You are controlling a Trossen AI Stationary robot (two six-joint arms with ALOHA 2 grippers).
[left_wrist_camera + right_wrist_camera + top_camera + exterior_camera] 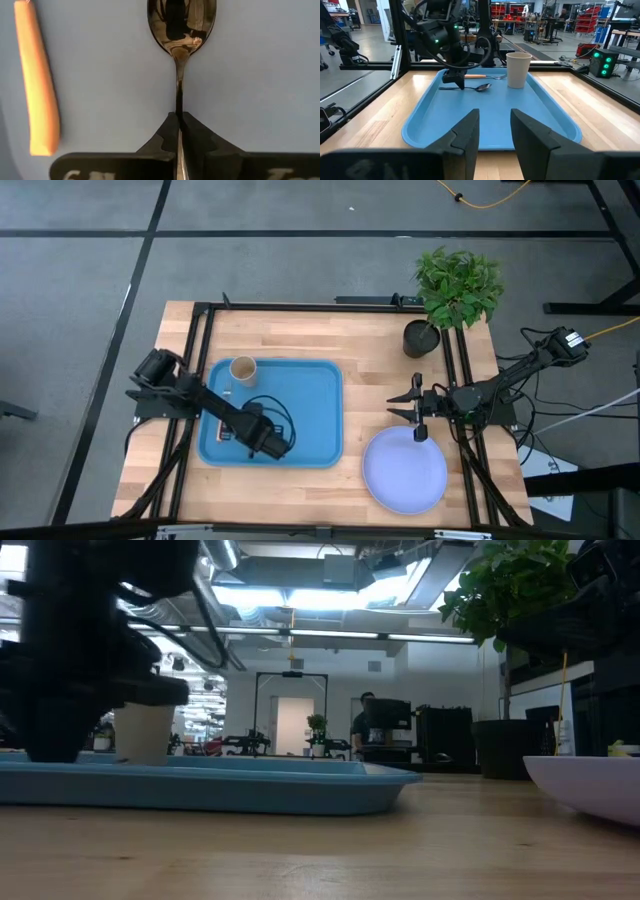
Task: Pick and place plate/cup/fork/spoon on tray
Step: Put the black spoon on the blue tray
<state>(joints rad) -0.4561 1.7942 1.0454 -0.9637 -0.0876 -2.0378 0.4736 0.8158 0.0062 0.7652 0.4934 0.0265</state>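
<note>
three items in tray (420, 125): cup (518, 70), fork (482, 76), spoon (181, 30) pinched by left gripper (180, 125)

The left arm was stretched from the table's left edge toward the right, its wrist bent down. The left gripper (268, 442) was lowered to the surface, and its fingers (167, 135) were pressed together on a thin handle. The right arm was reached in from the table's right edge and held level. The right gripper (402, 406) was pointed left, with its fingers (467, 132) held apart and nothing between them.
</note>
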